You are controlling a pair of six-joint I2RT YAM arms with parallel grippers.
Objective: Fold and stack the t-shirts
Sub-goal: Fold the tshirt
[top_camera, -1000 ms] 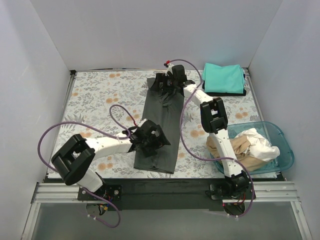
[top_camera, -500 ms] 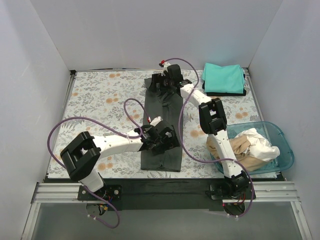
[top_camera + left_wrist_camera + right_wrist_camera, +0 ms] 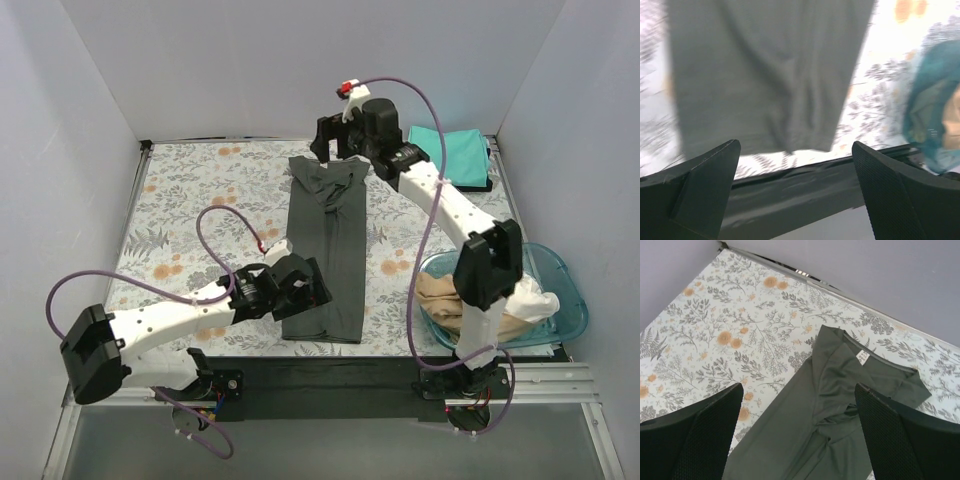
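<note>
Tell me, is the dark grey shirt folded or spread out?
Partly folded: the dark grey shirt lies flat as a long narrow strip, sides folded inward.

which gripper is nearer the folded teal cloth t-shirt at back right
Right: right gripper hovers just left of the folded teal t-shirt; left gripper is far off, at the near side.

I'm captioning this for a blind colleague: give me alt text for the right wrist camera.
A dark grey t-shirt, folded lengthwise into a long strip, lies on a floral table, its white neck label toward the far wall. The right tool hangs open above it, its black fingers framing the bottom corners.
</note>
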